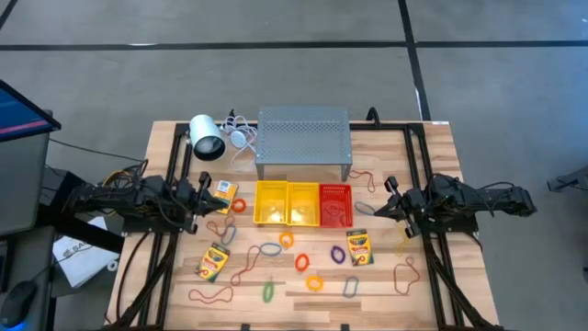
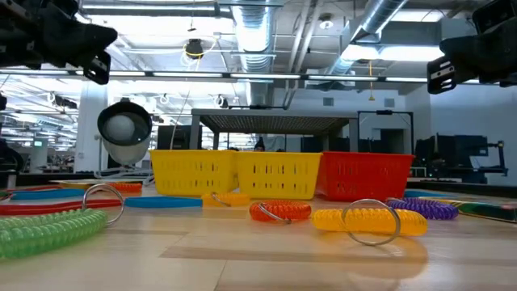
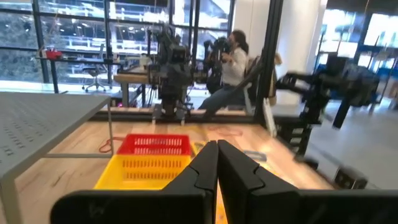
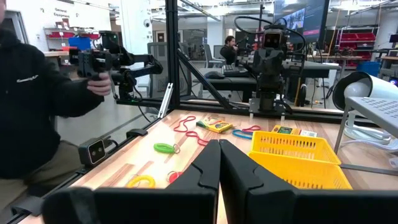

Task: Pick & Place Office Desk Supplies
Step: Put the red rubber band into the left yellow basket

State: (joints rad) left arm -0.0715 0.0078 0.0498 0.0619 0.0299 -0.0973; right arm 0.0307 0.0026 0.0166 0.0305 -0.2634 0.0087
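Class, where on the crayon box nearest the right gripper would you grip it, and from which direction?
Grip the crayon box across its narrow width, at mid-length, coming straight down: it lies flat on the table, long axis slightly tilted. The right gripper is nearest.

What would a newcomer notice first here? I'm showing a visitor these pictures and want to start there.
Probably the row of three baskets, two yellow and one red, mid-table in front of the grey perforated stand. Next, the colourful coil rings and crayon boxes scattered nearer the front edge. The left gripper and right gripper flank the baskets, both shut.
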